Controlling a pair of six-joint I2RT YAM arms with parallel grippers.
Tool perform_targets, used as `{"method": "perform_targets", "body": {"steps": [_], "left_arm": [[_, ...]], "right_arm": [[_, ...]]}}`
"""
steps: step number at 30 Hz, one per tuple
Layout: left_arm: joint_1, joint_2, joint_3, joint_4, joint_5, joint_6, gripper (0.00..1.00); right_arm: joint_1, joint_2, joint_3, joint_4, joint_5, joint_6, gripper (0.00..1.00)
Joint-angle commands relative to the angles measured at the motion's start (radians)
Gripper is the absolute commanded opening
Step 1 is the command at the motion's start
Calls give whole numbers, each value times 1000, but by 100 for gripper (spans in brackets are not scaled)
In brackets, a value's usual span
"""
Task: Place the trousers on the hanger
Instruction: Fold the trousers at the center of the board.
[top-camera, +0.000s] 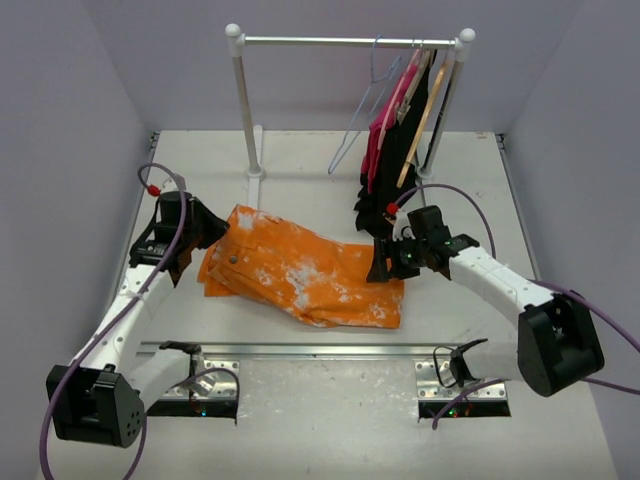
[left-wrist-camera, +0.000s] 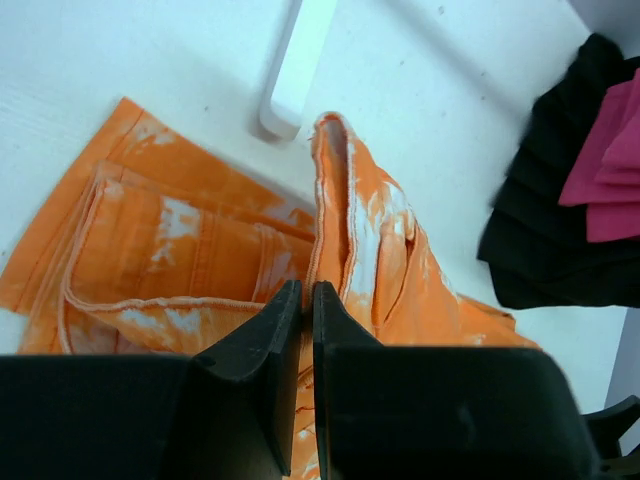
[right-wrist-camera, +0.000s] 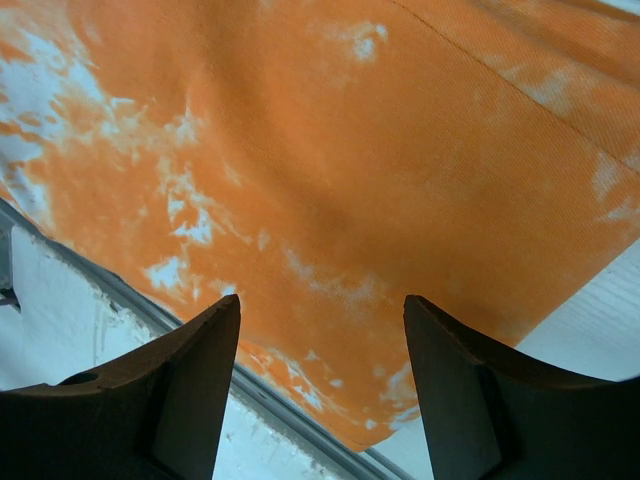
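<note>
The orange trousers (top-camera: 300, 275) with white blotches lie crumpled and folded on the table in the middle. My left gripper (top-camera: 205, 235) is at their left end and is shut on a raised fold of the cloth (left-wrist-camera: 340, 200); in the left wrist view the gripper (left-wrist-camera: 306, 292) has its jaws pressed together with cloth between them. My right gripper (top-camera: 383, 262) hovers open over their right end; the right wrist view shows the gripper (right-wrist-camera: 322, 310) with its jaws wide apart above the orange cloth (right-wrist-camera: 350, 150), empty. The pale blue wire hanger (top-camera: 352, 128) hangs bare on the rail at the back.
A white clothes rack (top-camera: 244, 100) stands at the back, its foot (left-wrist-camera: 295, 70) just beyond the trousers. A pink garment (top-camera: 380, 130), a black garment (top-camera: 385, 185) and a wooden hanger (top-camera: 425, 110) hang at its right end. A metal strip (top-camera: 300, 348) runs along the near side.
</note>
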Motion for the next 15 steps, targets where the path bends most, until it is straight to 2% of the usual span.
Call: {"method": "perform_targets", "body": {"steps": [1,2,4,9,12,15], "left_arm": [[-3,75,57,40,-24,-12,4],[-3,100,72,11,-42,-34,0],[-3,119,57,-7,-104,-76,0],[5,55,54,-186,-425,-222,0],[19,29,70,-281,-504,-296,0],[42,15,23,-266,-548,-333,0]], "right_arm": [[3,-11,8,42,-4,1,67],[3,-10,8,39,-4,0,67],[3,-7,6,38,-1,-3,67],[3,-1,2,48,7,-2,67],[4,18,6,56,-3,1,67],[12,45,8,63,-10,5,67]]}}
